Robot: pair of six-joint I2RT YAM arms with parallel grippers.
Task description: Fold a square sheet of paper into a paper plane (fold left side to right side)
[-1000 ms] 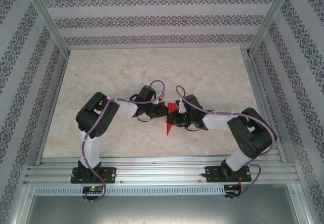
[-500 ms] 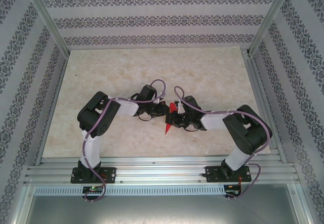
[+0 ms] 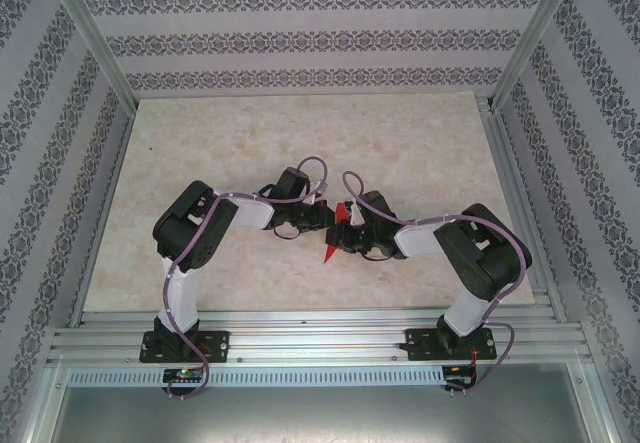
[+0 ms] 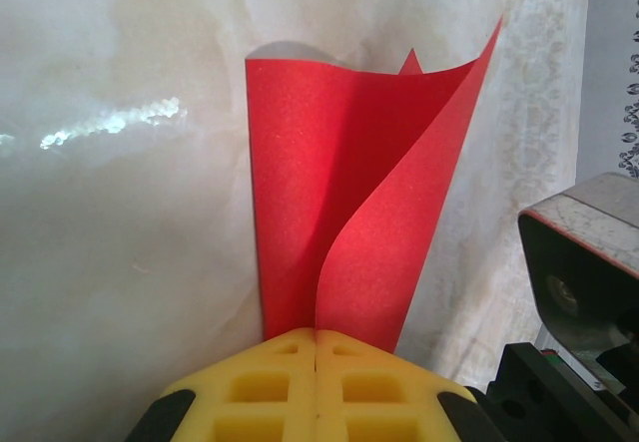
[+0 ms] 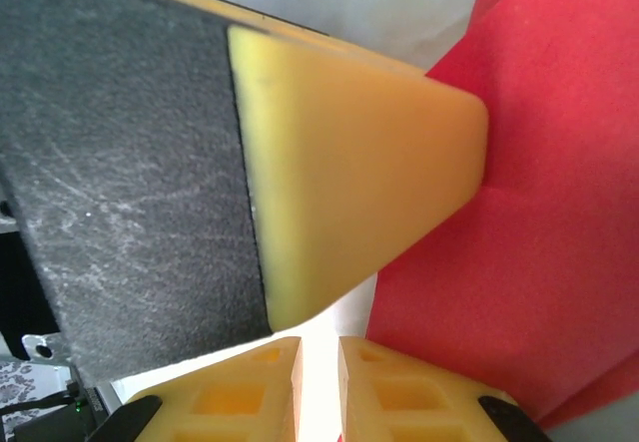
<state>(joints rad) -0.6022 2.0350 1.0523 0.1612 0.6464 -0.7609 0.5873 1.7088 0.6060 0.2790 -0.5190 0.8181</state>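
Observation:
The red paper (image 3: pixel 330 248), creased and pointed, stands between the two grippers at the table's middle, its tip toward the near edge. In the left wrist view my left gripper (image 4: pixel 317 337) is shut on the paper's (image 4: pixel 339 163) lower edge, with two red flaps curving apart above the yellow fingers. My right gripper (image 5: pixel 319 347) sits just beside it, its fingers a narrow gap apart with bare table showing between them. The paper (image 5: pixel 539 222) lies at its fingertips. The left gripper's yellow and black finger (image 5: pixel 349 163) looms across the right wrist view. From above, left gripper (image 3: pixel 325 221) and right gripper (image 3: pixel 345 235) nearly touch.
The pale marbled table top (image 3: pixel 300 143) stretches behind and to both sides of the arms. Aluminium rails (image 3: pixel 320 323) run along the near edge, and patterned walls close in the other sides. The right gripper stands close to the left gripper.
The right arm has drawn left, closer to the left gripper, its elbow swinging inward. The red paper looks narrower from above than a second ago.

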